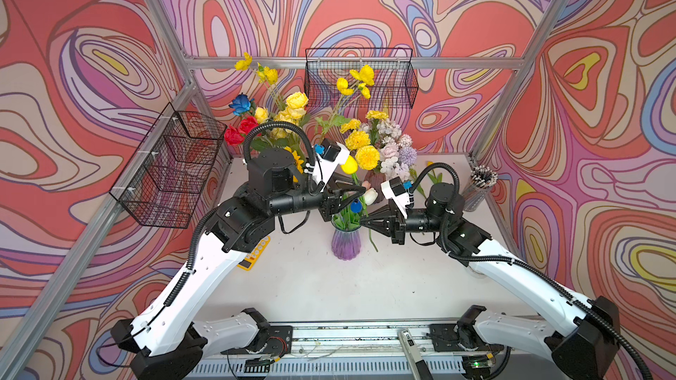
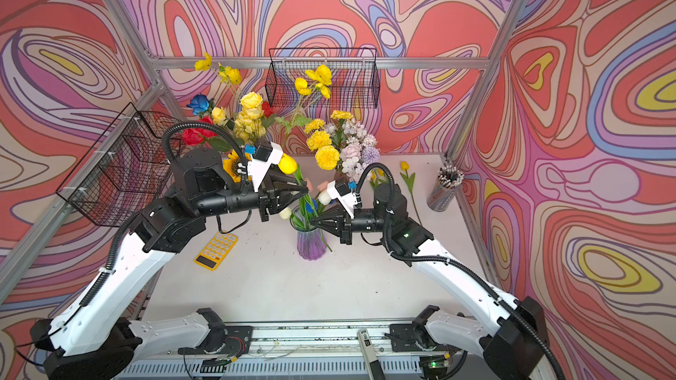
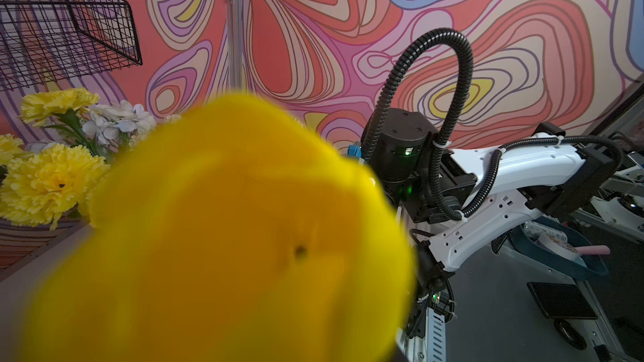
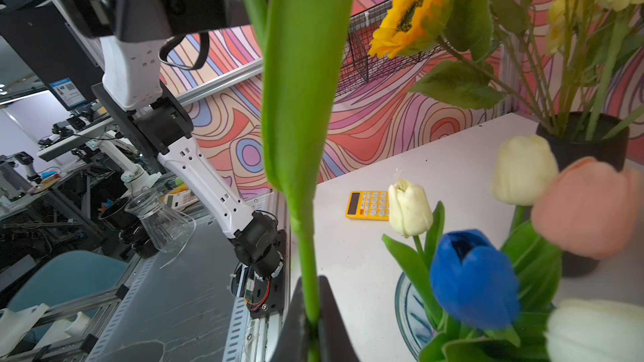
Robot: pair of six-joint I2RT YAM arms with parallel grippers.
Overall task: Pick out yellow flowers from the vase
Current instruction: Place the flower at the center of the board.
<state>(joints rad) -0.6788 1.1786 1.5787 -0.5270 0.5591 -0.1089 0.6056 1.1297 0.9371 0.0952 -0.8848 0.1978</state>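
A purple ribbed vase [image 1: 345, 243] [image 2: 311, 244] stands mid-table with white, blue [image 4: 474, 280] and pink tulips in it. One yellow tulip [image 1: 349, 165] [image 2: 288, 163] rises above it. Its blurred bloom [image 3: 223, 238] fills the left wrist view and hides those jaws. My right gripper [image 1: 365, 221] [image 2: 317, 223] [image 4: 312, 329] is shut on this tulip's green stem just above the vase rim. The left gripper [image 1: 364, 191] [image 2: 306, 188] is at the same stem higher up, under the bloom. Another yellow tulip [image 2: 404, 166] lies on the table at the back right.
Behind stand bouquets with yellow marigolds [image 1: 367, 157], yellow roses [image 1: 296, 100], a sunflower [image 4: 411, 12] and tall yellow blossoms [image 1: 362, 74]. Wire baskets hang on the left wall [image 1: 172, 166] and back wall [image 1: 360, 78]. A yellow calculator [image 2: 216, 250] lies at the left, a pencil cup [image 2: 444, 188] at the right.
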